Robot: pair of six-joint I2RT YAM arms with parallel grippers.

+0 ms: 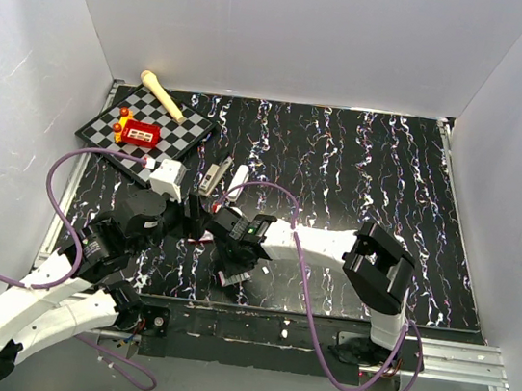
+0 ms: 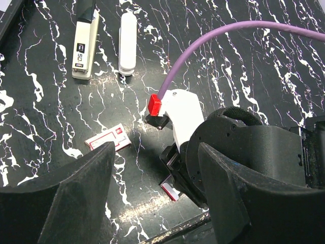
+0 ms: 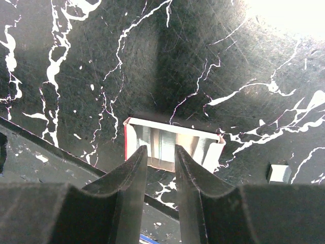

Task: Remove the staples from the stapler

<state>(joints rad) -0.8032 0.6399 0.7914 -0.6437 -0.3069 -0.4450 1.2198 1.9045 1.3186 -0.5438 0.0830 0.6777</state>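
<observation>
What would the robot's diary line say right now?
left gripper: open, empty | right gripper: slightly apart over open box | stapler: lying untouched

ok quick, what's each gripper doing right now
left gripper: open, holding nothing.
right gripper: jaws narrowly apart at the small open box; cannot tell whether it grips anything.

The left arm (image 1: 41, 306) is reaching forward and inward, and the left gripper (image 2: 155, 168) is holding its fingers (image 2: 91, 183) wide apart. The right arm (image 1: 332, 244) is stretching leftward, and the right gripper (image 3: 161, 152) is pointing down with its fingers narrowly parted.
</observation>
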